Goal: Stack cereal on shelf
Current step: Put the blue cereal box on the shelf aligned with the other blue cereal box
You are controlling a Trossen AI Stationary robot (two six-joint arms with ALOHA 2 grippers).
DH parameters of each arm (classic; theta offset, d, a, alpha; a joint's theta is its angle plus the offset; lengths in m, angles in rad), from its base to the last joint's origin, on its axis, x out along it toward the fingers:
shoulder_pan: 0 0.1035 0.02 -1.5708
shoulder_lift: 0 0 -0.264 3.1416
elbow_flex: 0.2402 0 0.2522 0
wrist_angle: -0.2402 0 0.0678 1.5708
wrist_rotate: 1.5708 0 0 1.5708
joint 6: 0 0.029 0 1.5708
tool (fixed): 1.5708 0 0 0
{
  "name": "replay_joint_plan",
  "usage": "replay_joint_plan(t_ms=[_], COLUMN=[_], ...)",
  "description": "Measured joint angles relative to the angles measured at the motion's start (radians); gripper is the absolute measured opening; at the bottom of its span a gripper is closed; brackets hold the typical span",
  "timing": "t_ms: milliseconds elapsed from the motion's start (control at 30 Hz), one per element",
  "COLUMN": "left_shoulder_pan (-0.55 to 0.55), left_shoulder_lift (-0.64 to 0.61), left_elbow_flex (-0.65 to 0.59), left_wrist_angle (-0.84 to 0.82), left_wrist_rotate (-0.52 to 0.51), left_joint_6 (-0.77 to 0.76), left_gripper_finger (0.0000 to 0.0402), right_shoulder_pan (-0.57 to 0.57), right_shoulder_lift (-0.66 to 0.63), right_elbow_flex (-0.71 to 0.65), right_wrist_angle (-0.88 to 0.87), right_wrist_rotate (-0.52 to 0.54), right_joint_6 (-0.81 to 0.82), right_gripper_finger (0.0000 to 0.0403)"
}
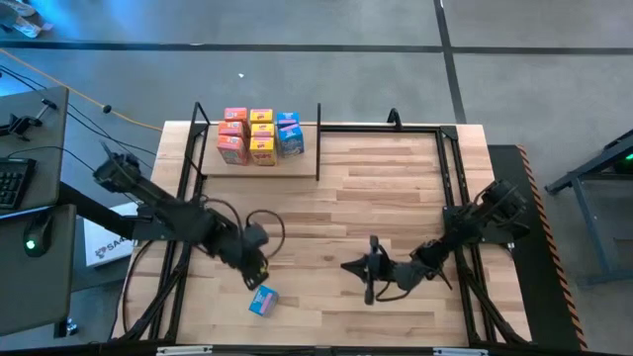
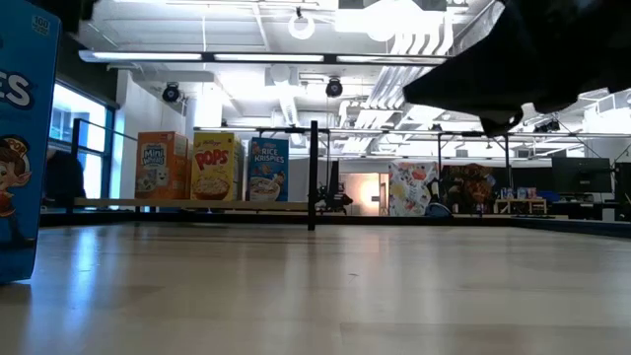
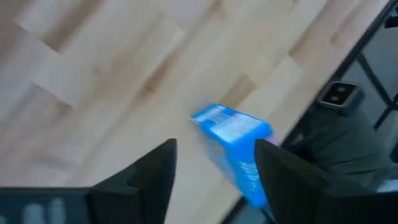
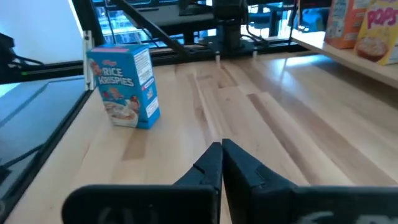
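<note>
A blue cereal box stands upright on its bottom on the striped tabletop near the front edge; it shows too in the right wrist view and the low view. My left gripper hangs open just above it, pointing steeply down, the box showing below the gap between its fingers. On the shelf at the far left stand stacks of orange-pink, yellow and blue boxes. My right gripper is shut, low over mid-table, pointing at the loose box.
Black frame tubes run along the table's left and right sides, and an upright post bounds the shelf. A cable loop lies by my left arm. Bare tabletop spreads between the shelf and my right gripper.
</note>
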Motion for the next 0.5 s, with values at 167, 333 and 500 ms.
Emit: replay_joint_plan(t_ms=[167,333,500], left_shoulder_pan=[-0.070,-0.121,-0.145], left_shoulder_lift=[0.134,0.254,0.331], left_elbow_flex=[0.140,0.247,0.289], left_wrist_angle=[-0.048,-0.145,-0.155], left_wrist_rotate=[-0.002,-0.003,-0.002], left_joint_6=[-0.138,-0.263,-0.362], left_gripper_finger=[0.0246,0.0269,0.0286], right_shoulder_pan=[-0.015,-0.008,-0.004], right_shoulder_lift=[0.000,0.000,0.000], right_elbow_flex=[0.000,0.000,0.000], right_wrist_angle=[0.007,0.011,0.013], right_wrist_rotate=[-0.024,-0.031,-0.031], right_joint_6=[-0.010,-0.007,0.010], right_gripper_finger=[0.0002,0.0002,0.0002])
